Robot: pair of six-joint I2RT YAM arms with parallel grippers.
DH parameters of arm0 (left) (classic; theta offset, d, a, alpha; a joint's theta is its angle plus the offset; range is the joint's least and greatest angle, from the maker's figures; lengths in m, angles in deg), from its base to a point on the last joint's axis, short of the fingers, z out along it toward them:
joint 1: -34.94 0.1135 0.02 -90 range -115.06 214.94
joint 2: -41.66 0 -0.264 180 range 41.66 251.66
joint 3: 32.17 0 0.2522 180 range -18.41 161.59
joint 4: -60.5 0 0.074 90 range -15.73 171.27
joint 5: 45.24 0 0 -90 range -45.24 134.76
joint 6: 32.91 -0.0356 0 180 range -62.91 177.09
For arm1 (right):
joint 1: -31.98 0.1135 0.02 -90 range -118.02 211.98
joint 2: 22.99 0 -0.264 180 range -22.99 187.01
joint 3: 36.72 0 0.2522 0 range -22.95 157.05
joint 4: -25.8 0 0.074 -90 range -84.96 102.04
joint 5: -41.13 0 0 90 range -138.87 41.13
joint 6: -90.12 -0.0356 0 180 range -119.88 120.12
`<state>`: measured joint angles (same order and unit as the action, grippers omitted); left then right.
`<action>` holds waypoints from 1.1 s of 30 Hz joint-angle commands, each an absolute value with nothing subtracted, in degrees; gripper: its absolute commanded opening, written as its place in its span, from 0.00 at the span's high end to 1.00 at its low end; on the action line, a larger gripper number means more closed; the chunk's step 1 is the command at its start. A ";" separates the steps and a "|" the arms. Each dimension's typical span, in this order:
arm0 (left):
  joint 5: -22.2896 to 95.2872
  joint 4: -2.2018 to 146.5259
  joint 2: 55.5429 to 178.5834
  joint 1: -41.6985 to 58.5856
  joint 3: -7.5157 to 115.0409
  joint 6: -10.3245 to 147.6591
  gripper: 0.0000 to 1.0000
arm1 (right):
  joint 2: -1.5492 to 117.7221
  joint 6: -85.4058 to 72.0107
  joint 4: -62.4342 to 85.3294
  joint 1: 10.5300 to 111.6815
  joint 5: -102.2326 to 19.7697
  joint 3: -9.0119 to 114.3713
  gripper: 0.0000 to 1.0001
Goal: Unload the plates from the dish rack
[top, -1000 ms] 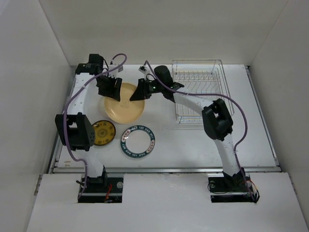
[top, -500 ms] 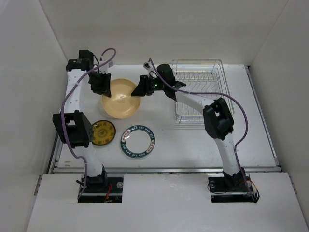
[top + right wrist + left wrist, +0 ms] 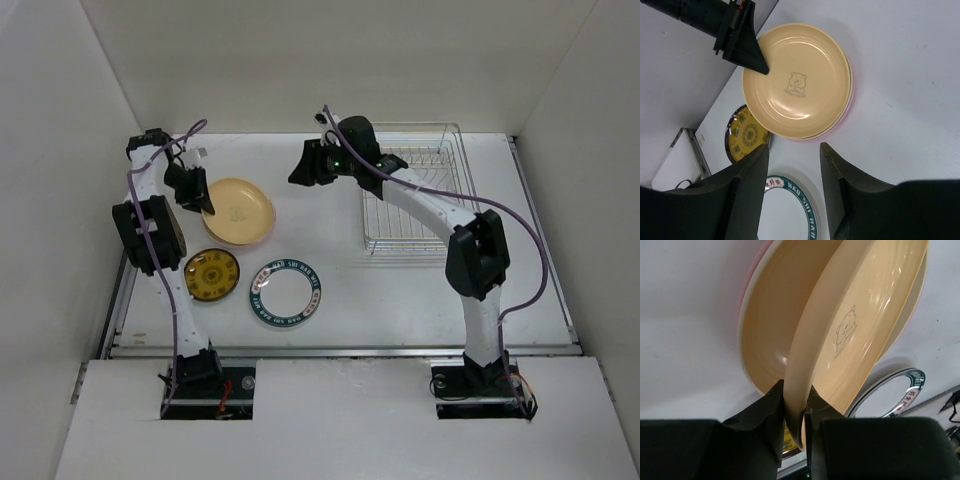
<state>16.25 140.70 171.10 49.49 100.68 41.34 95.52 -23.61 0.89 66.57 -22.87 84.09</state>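
Fingers of the left gripper pinch the near rim of the tan-yellow plate, narrowed to the rim's thickness. The plate tilts up off the pink plate lying under it. The right gripper hangs partly open with nothing between its fingers, over the table beside that stack. Its wrist view shows a bear print on the tan-yellow plate and a pink crescent along its right side. Only the top view shows the dish rack at the rear right, well apart from the plates; the dark plate and the teal-rimmed plate lie flat nearer the bases
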 commanded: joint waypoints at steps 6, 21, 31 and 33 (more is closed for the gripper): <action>22.33 144.05 171.90 46.99 102.44 40.30 0.61 | 93.02 -21.59 -0.44 66.87 -23.21 82.16 0.49; 41.42 138.96 164.89 42.85 97.53 39.25 0.27 | 85.48 -19.40 -4.74 66.87 -28.91 79.71 0.49; 42.38 134.66 153.91 41.71 93.57 41.88 0.25 | 69.06 -18.34 -12.47 66.87 -49.46 71.63 0.41; 47.28 131.24 150.83 41.71 91.21 46.26 0.21 | 65.18 -19.83 -13.01 66.35 -59.18 68.12 0.27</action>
